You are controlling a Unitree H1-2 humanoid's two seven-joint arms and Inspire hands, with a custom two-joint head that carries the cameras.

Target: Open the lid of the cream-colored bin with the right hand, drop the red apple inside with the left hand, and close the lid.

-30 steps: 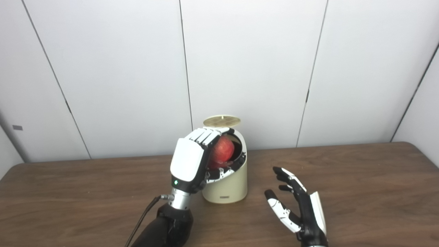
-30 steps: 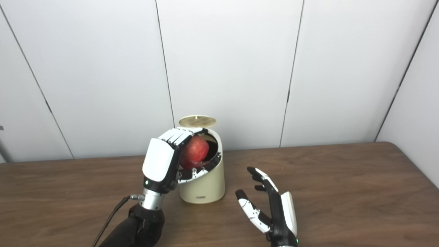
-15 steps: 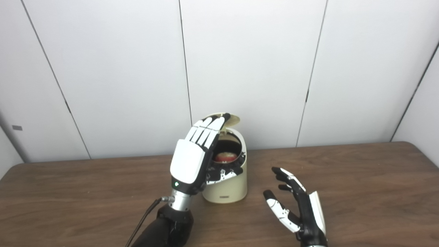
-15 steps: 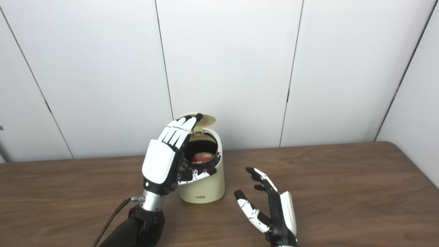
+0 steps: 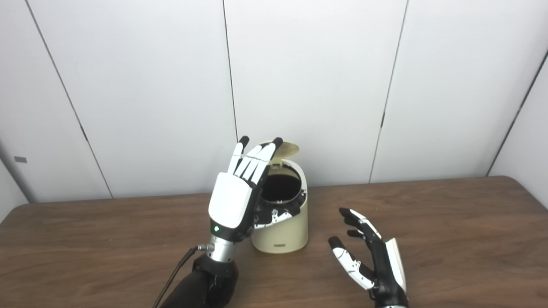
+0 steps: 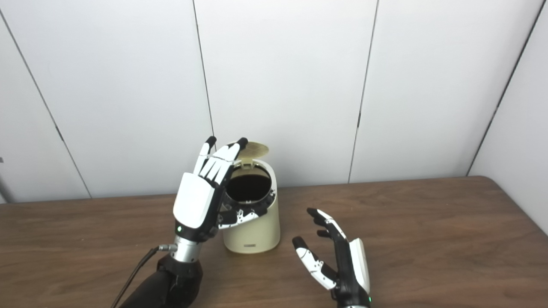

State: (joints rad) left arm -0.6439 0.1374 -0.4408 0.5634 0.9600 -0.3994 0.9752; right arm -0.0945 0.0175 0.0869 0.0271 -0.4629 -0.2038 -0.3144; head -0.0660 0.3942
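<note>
With the red apple out of sight, presumably inside the cream-colored bin [image 5: 280, 222], the empty, splayed left hand [image 5: 233, 199] beside its mouth could block the raised lid [image 5: 286, 149] when the wide-open right hand [image 5: 372, 261] reaches over.

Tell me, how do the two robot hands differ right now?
The left robot hand is raised beside the open bin, fingers pointing up, white back facing the camera. The right robot hand sits low over the table, clear of the bin, showing its dark palm side. The left is nearer the lid. Both are open and hold nothing.
</note>
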